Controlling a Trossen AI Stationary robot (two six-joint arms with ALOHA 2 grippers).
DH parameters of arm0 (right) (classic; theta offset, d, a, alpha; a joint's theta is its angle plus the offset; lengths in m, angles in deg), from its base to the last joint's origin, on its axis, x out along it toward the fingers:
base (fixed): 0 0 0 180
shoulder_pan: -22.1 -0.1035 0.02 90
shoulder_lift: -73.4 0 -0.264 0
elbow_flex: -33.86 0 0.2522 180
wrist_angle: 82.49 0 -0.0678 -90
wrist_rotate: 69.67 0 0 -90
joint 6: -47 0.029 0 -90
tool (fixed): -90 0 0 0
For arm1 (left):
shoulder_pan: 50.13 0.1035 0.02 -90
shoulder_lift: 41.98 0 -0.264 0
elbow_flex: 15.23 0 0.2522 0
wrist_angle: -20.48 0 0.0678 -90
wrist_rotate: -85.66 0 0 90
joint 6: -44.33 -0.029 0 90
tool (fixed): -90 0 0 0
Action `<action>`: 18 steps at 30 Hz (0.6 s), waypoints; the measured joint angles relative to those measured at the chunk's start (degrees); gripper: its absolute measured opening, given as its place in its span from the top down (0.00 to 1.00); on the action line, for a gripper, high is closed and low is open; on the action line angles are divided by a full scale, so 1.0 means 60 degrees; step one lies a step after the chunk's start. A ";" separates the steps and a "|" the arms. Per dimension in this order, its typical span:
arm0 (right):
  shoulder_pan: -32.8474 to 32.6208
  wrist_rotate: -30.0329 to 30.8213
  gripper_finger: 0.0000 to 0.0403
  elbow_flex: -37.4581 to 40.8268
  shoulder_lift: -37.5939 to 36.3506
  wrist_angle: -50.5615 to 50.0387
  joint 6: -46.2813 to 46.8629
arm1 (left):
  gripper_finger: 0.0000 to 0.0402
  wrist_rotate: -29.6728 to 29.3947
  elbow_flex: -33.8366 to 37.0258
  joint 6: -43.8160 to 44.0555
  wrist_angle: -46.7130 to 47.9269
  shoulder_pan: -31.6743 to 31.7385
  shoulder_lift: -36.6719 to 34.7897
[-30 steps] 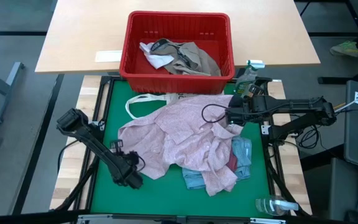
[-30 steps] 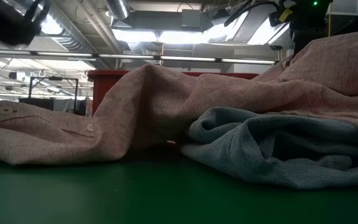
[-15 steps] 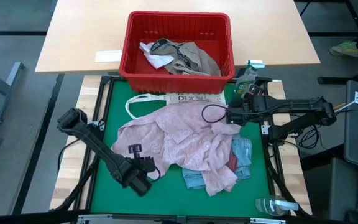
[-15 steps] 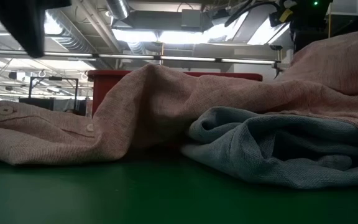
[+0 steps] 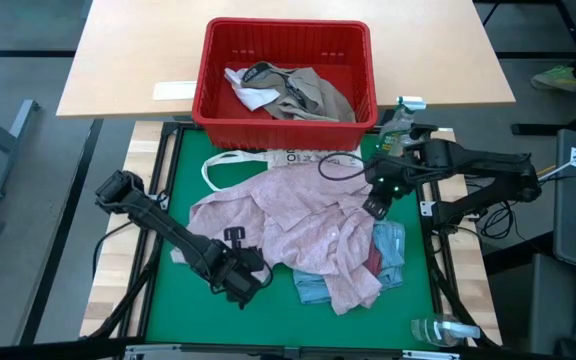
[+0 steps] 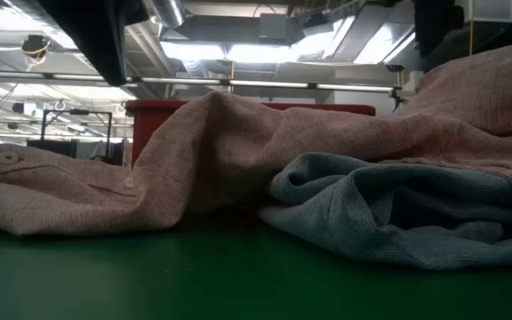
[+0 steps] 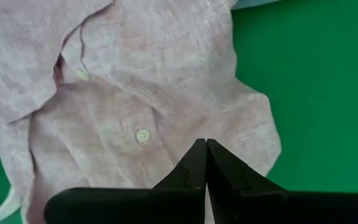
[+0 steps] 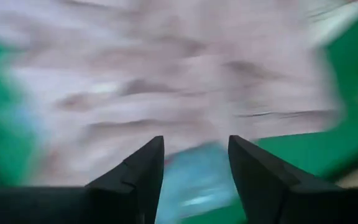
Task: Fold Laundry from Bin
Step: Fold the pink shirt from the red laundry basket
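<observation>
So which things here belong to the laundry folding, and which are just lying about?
Part of the job:
- pale pink shirt spread on the mat
- light blue garment beside it
- khaki-grey and white pieces in the bin
- red bin

Lying about:
- white tote bag under the shirt's far edge
- spray bottle at the mat's far right corner

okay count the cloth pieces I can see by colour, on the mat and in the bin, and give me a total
Pale pink: 1, the pink shirt spread on the mat.
Light blue: 1, the blue garment partly under it.
Maroon: 1, a maroon piece, barely showing.
White: 2, the white cloth in the red bin and the tote bag on the mat.
Khaki-grey: 1, the khaki garment in the bin.
Total: 6
</observation>
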 joint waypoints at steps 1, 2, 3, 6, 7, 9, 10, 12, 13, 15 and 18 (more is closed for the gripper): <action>-0.0076 -0.0591 0.56 0.0000 0.0000 0.0291 0.0112 | 1.00 0.0002 0.0000 -0.0114 -0.0004 0.0050 0.0000; -0.0206 -0.0965 0.56 0.0007 0.0004 0.0622 0.0194 | 1.00 0.0000 0.0000 -0.0235 -0.0004 0.0095 0.0000; -0.0332 -0.1131 0.56 0.0059 0.0009 0.1013 0.0218 | 1.00 -0.0002 0.0003 -0.0335 -0.0004 0.0142 0.0000; -0.0728 -0.1189 0.56 0.0334 0.0100 0.1954 0.0419 | 1.00 -0.0010 0.0004 -0.0529 -0.0011 0.0272 0.0000; -0.0866 -0.1189 0.56 0.0462 0.0160 0.2153 0.0649 | 1.00 -0.0011 0.0004 -0.0569 -0.0027 0.0306 0.0000; -0.1059 -0.1189 0.56 0.0636 0.0254 0.2371 0.1063 | 1.00 -0.0015 0.0004 -0.0581 -0.0059 0.0355 0.0000; -0.1160 -0.1175 0.56 0.0726 0.0329 0.2375 0.1176 | 1.00 -0.0011 0.0004 -0.0584 -0.0062 0.0384 0.0000; -0.1311 -0.1147 0.56 0.0893 0.0498 0.2347 0.1330 | 1.00 -0.0015 0.0004 -0.0591 -0.0085 0.0416 0.0000; -0.1385 -0.1105 0.56 0.0979 0.0596 0.2364 0.1424 | 1.00 -0.0015 0.0004 -0.0591 -0.0099 0.0424 0.0000; -0.1469 -0.1099 0.56 0.1161 0.0804 0.2393 0.1707 | 1.00 -0.0061 0.0004 -0.0591 -0.0113 0.0424 0.0000; -0.1499 -0.1094 0.56 0.1322 0.1148 0.2394 0.1992 | 1.00 -0.0086 0.0004 -0.0591 -0.0157 0.0422 0.0000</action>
